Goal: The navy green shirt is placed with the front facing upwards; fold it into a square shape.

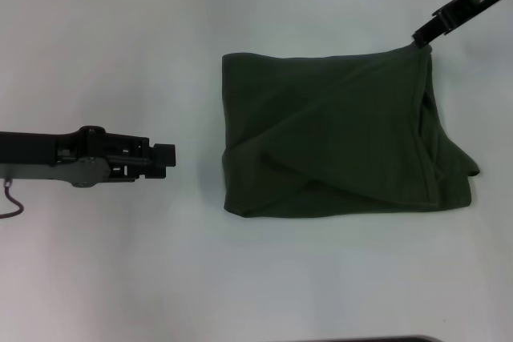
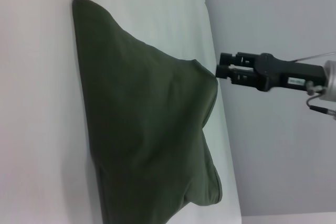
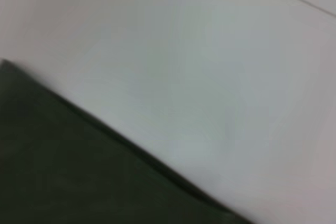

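Note:
The navy green shirt (image 1: 337, 134) lies folded into a rough rectangle on the white table, right of centre. Its lettering and neck label are hidden. My right gripper (image 1: 420, 38) is at the shirt's far right corner and is shut on it. In the left wrist view the right gripper (image 2: 217, 71) pulls that corner of the shirt (image 2: 142, 124) up into a peak. The right wrist view shows only an edge of the shirt (image 3: 68, 171) on the table. My left gripper (image 1: 166, 155) hovers to the left of the shirt, apart from it.
The white table (image 1: 120, 54) stretches around the shirt on all sides. A layer of the shirt sticks out at its near right corner (image 1: 461, 166). A dark edge (image 1: 361, 339) shows at the bottom of the head view.

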Controlling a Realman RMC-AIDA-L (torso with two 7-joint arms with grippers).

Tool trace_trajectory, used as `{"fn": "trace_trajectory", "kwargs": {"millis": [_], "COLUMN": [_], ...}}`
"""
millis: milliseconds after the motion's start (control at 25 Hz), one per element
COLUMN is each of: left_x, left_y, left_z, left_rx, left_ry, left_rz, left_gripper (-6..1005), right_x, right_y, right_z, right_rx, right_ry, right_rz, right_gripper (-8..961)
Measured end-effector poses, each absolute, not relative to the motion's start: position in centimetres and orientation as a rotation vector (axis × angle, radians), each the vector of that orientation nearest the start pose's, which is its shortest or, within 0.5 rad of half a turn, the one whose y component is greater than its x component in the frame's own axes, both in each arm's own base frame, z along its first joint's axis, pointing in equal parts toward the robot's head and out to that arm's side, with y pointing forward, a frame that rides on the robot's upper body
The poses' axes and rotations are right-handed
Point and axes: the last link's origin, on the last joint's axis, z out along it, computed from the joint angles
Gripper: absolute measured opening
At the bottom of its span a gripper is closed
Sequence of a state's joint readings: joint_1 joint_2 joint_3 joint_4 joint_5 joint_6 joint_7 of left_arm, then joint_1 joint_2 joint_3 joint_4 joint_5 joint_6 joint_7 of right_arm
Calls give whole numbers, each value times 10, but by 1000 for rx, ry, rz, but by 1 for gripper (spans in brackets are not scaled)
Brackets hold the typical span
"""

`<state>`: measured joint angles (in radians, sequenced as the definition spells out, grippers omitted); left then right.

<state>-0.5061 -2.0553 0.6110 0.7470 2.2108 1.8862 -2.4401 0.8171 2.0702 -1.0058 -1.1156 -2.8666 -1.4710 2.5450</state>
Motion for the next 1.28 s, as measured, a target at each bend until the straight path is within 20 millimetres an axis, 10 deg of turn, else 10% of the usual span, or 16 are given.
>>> {"fn": "trace_trajectory", "kwargs": {"millis": [520, 880, 1280], "left_x": [-268, -263, -255], "left_y": [289, 291, 293], "left_z": [24, 14, -20], "left_rx": [-2473, -2524, -2645], "left_ry": [-2154, -2136, -1892], "left_rz": [-606, -493, -427], "left_gripper": [420, 421, 462], "right_x": [210, 232, 246], "right_y": [355, 338, 331], "right_z": [44, 73, 63], "right_rx": [-2656, -2612, -2626], "right_ry": [1378, 1576, 1647], "right_rz": [-445, -390, -371], "right_gripper": [621, 618, 617]}}
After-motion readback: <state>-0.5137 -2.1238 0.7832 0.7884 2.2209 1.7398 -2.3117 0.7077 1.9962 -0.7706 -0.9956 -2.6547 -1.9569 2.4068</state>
